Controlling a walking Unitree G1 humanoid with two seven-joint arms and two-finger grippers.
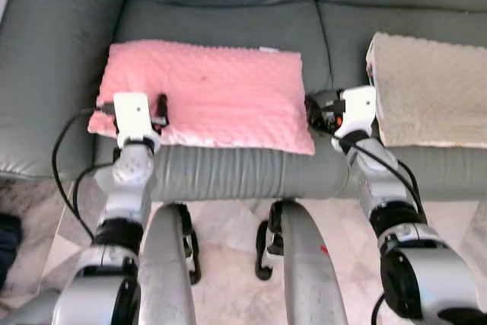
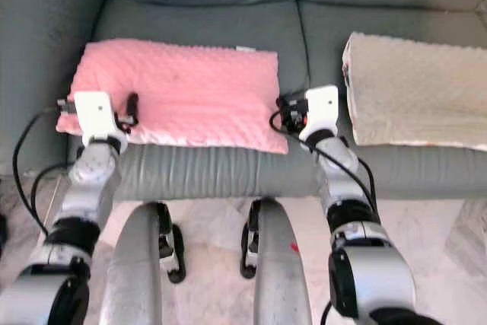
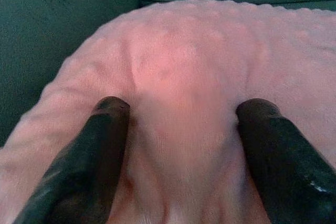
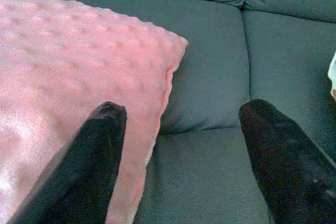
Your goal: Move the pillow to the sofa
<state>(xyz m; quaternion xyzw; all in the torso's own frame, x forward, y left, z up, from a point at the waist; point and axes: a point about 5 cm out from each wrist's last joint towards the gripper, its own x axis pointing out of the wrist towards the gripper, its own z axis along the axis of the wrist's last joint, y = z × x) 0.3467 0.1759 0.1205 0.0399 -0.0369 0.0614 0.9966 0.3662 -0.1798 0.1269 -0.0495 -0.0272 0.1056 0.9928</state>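
Observation:
A pink dotted pillow (image 1: pixel 213 93) lies flat on the left seat of the grey-green sofa (image 1: pixel 228 20). My left gripper (image 1: pixel 131 103) sits at the pillow's front left corner. In the left wrist view its fingers (image 3: pixel 105 129) are spread wide, with a bulge of the pillow (image 3: pixel 178 66) between them. My right gripper (image 1: pixel 316 106) is open at the pillow's front right corner. In the right wrist view one finger (image 4: pixel 102 135) lies over the pillow's edge (image 4: pixel 79 61) and the other over the bare seat (image 4: pixel 210 177).
A beige fuzzy cushion (image 1: pixel 430 89) lies on the seat to the right, close to my right arm. The sofa's armrest (image 1: pixel 46 58) rises at the left. My legs stand on the marble floor (image 1: pixel 228 226) against the sofa's front edge.

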